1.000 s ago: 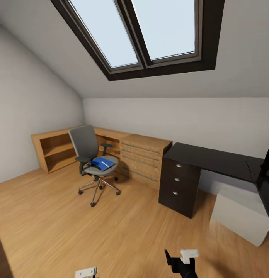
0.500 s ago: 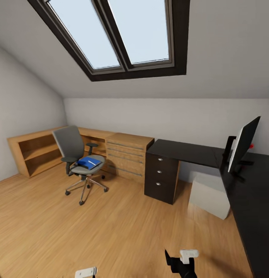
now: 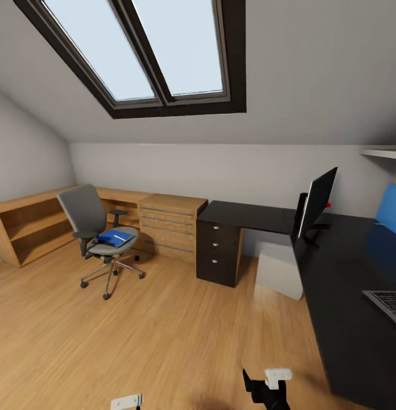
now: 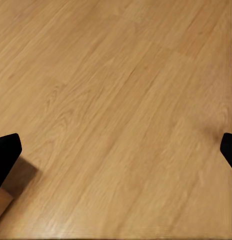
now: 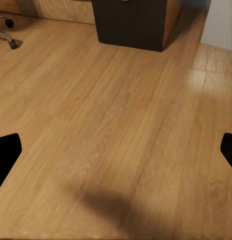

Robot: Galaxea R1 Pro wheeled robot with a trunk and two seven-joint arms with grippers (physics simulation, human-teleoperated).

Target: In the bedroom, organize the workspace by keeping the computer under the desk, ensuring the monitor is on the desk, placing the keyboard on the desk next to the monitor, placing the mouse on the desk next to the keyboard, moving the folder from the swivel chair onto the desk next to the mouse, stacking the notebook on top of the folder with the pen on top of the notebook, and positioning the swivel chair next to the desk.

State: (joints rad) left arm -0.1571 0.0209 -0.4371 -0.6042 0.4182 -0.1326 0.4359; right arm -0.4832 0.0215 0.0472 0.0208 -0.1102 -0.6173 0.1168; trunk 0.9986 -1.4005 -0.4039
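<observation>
Blue flat folder [image 3: 114, 237] lies on grey seat of swivel chair [image 3: 94, 228], far ahead and to left of robot, across light wood plank floor [image 3: 141, 336]. Small dark notebook and pale pen seem to rest on it; too small to be sure. Folder's long axis runs roughly toward the wooden cabinets.

Left gripper [image 4: 116, 152] nearer to chair side, right gripper [image 5: 116, 152] nearer to matte black surface [image 3: 346, 296]. Both grippers spread wide, holding nothing, pointing down at floor, well apart from folder.

Judgement: base must drive toward chair before any reach.
</observation>
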